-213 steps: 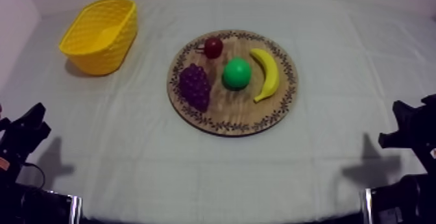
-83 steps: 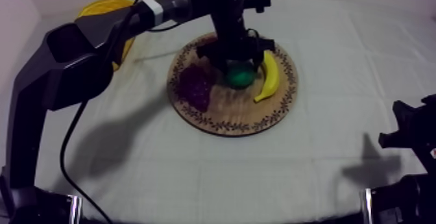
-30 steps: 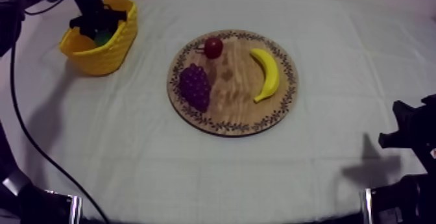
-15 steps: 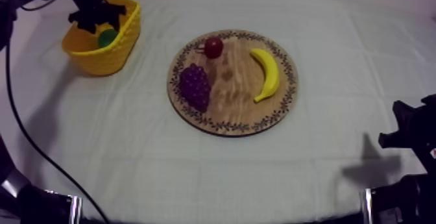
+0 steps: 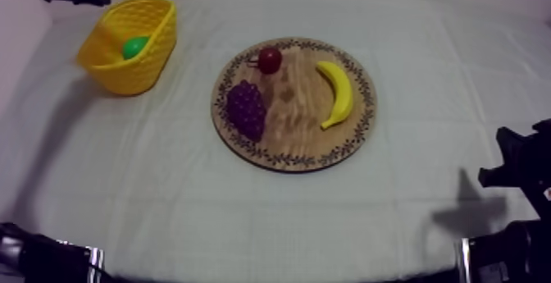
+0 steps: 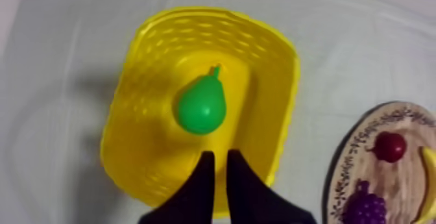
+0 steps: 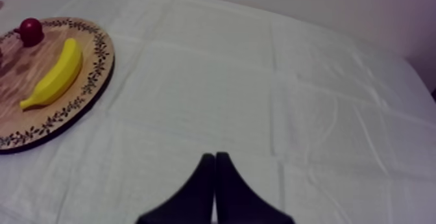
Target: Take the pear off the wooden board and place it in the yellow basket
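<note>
No pear on the wooden board any more. Lying loose inside the yellow basket instead: pear, stem toward the far wall. Above the near rim, lifted clear since the drop: left gripper, narrowly parted, holding nothing. Reads as task done, only retreat left. Over bare desk: right gripper, pressed to a wedge. Smooth glossy green bulb; dimpled, flared plastic basket; grained wood.

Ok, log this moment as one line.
green toy pear: lying in yellow woven basket | left pincer: nearly shut, by basket | right pincer: shut | task: done
</note>
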{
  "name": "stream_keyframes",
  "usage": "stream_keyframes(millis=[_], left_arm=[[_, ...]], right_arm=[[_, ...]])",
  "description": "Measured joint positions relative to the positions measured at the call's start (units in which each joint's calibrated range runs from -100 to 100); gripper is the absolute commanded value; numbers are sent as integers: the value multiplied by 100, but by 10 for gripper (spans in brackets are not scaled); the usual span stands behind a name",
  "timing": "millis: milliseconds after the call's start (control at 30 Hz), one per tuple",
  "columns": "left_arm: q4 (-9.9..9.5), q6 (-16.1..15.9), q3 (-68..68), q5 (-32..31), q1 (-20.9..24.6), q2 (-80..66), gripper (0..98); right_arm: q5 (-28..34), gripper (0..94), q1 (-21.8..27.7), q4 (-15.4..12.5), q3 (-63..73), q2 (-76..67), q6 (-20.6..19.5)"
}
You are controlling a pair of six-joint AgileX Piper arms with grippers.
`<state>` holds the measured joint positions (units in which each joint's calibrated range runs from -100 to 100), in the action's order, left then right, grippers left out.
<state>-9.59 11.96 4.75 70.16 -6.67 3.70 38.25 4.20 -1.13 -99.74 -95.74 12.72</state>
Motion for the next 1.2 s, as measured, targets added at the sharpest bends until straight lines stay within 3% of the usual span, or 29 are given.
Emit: stream_keyframes(millis=[133,433,600,700,800,1000,1200], left_arm=[[-68,66,979,-445,-47,-1141,3],[-107,-342,3878,-2073,-53,-4180,1],[253,-739,5647,-2824,188,-6104,1],[513,-985,6591,-2802,427,-7334,1],[651,-1136,7422,-2557,647,-8383,1],[705,-1271,8379,-2474,779,-9884,1],[739,-1304,8995,-2615,767,-10270,1]], right_arm=[[0,3,0,0,0,0,0],[0,3,0,0,0,0,0],[0,3,0,0,0,0,0],[0,3,0,0,0,0,0],[0,3,0,0,0,0,0],[0,3,0,0,0,0,0],[0,3,0,0,0,0,0]])
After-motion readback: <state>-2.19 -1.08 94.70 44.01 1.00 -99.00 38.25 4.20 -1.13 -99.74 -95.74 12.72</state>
